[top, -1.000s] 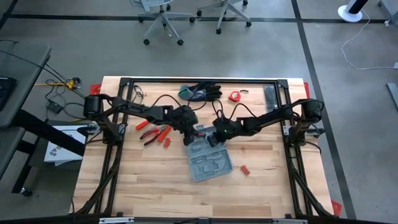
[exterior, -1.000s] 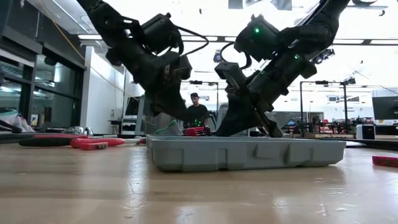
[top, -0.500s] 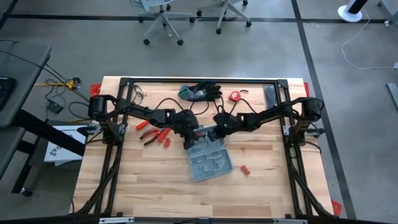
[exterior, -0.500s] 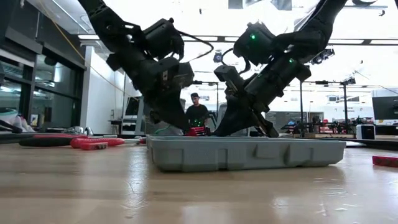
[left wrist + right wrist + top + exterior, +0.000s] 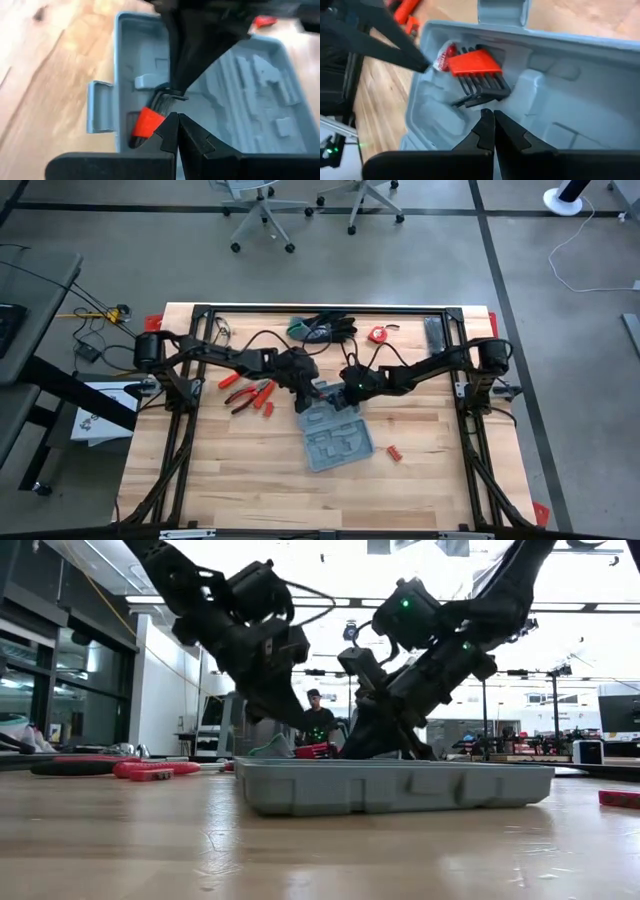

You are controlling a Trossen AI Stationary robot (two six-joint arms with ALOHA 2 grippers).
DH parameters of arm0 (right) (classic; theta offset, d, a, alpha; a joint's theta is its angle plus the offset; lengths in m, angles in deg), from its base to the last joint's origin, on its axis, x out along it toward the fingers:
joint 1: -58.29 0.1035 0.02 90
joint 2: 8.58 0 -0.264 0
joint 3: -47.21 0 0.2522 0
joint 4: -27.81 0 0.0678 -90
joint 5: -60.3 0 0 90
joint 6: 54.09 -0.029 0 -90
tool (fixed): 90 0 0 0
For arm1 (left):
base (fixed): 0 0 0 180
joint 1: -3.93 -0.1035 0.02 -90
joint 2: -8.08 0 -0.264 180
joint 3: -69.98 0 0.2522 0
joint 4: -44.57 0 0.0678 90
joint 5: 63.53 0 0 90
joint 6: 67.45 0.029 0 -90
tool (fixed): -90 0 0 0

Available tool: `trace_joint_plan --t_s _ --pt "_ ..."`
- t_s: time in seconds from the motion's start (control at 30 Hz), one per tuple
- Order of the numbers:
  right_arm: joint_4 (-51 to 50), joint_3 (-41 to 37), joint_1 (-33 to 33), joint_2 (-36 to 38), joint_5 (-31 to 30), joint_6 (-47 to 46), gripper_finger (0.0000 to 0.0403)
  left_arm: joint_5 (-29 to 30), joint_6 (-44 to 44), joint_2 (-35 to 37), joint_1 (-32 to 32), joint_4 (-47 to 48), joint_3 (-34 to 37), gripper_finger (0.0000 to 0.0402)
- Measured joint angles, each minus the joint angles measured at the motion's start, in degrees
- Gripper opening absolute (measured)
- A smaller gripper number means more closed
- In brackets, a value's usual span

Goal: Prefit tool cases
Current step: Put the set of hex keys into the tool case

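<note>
The grey-blue tool case (image 5: 338,438) lies open on the table, its moulded recesses facing up (image 5: 250,95). A hex key set with a red holder (image 5: 475,62) and black keys lies in the corner recess beside the case's tab (image 5: 100,107). My left gripper (image 5: 177,120) is shut, its tips above the set's red end (image 5: 149,121). My right gripper (image 5: 492,116) is shut too, its tips at the black keys. In the low view the case's wall (image 5: 395,788) hides only my right gripper's fingertips. My left gripper's shut fingertips (image 5: 422,66) hover above the set's red-and-white end (image 5: 441,56), slanting down from the table's left. My right gripper's shut fingertips (image 5: 175,92) rest on the black keys (image 5: 481,94), slanting down from the table's right. The set lies in its recess.
Red pliers (image 5: 250,393) lie left of the case and a small red piece (image 5: 393,452) lies to its right. Black-and-green gloves (image 5: 320,328), a red tape measure (image 5: 377,334) and a dark bar (image 5: 433,332) sit along the far edge. A person (image 5: 318,722) stands behind the table.
My left gripper has dipped a little toward the case and come back up. Both grippers stay shut over the case's far corner, and the case has not moved.
</note>
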Motion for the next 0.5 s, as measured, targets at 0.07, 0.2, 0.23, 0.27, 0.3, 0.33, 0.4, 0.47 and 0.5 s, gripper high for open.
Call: trace_joint_plan --t_s 0.07,0.2,0.23,0.27,0.3,0.33,0.4,0.47,0.5 --pt "0.2 0.0 0.0 -0.3 0.0 -0.3 0.0 0.2 0.2 0.0 -0.5 -0.1 0.0 0.0" --pt "0.2 0.0 0.2 -0.3 0.4 0.2 0.0 -0.3 1.1 -0.5 -1.0 -0.2 0.0 0.0" --pt "0.2 0.0 0.1 -0.3 0.5 0.1 0.0 -0.5 1.2 -0.8 -1.0 0.0 0.0 0.0" --pt "0.2 0.0 0.1 -0.3 0.5 0.1 0.0 -0.5 1.5 -1.3 -1.0 0.1 0.0 0.0" --pt "0.2 0.0 0.1 -0.3 0.6 0.1 0.0 -0.6 1.7 -1.8 -1.0 -0.2 0.0 0.0" --pt "0.2 0.0 0.1 -0.4 0.6 0.1 0.0 -0.6 1.8 -2.2 -1.0 -0.1 0.0 0.0" --pt "0.2 0.0 0.0 -0.4 0.7 0.0 0.0 -0.9 2.1 -3.0 -1.0 -0.3 0.0 0.0" --pt "0.1 0.0 -0.1 -0.4 0.7 -0.2 0.0 -1.1 2.1 -3.4 -0.8 -0.2 0.0 0.0" --pt "0.1 0.0 -0.3 -0.4 0.7 -0.4 0.0 -1.3 2.1 -3.6 -0.6 -0.3 0.0 0.0"
